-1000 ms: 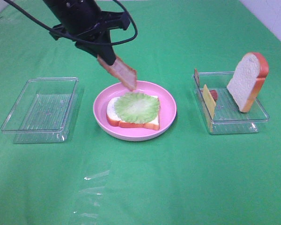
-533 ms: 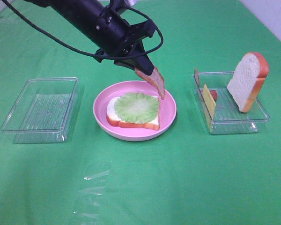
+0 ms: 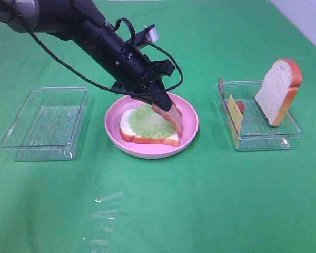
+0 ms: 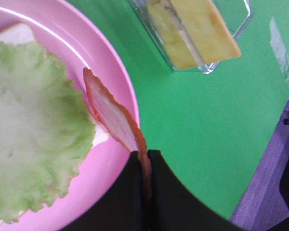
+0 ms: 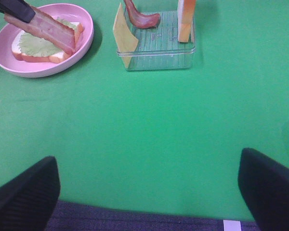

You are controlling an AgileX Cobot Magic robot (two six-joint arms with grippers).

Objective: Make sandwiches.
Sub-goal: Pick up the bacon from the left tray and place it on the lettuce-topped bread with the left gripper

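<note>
Since a second ago the left gripper (image 3: 157, 101) has swung across from the eleven o'clock side of the pink plate (image 3: 111, 132) and dropped. The bacon strip (image 3: 172, 117) it carries now hangs low over the three o'clock edge of the half-built sandwich (image 3: 147, 139), no longer high above the far rim. At the plate's nine o'clock stands an empty clear tray (image 3: 42, 149). The sandwich, so far one bread slice under a lettuce leaf (image 3: 146, 122), lies on the plate mid-cloth. The left fingers are clamped flat on the strip's upper end, and the strip slants steeply down. At three o'clock a second tray (image 3: 263, 141) holds a cheese slice (image 3: 235, 113) and an upright bread slice (image 3: 278, 89). The right gripper (image 5: 145, 161) shows only in its own wrist view, spread wide and holding nothing. Let go here, the strip could well tip outward and land half on bare plate, since it stands on edge near the leaf's border (not over its middle). The left wrist view shows that border placement clearly, and from the high camera too the strip seems at the leaf's edge. The right wrist view shows a curled second bacon piece (image 5: 140, 19) in the tray, which is a mere red sliver from above.
</note>
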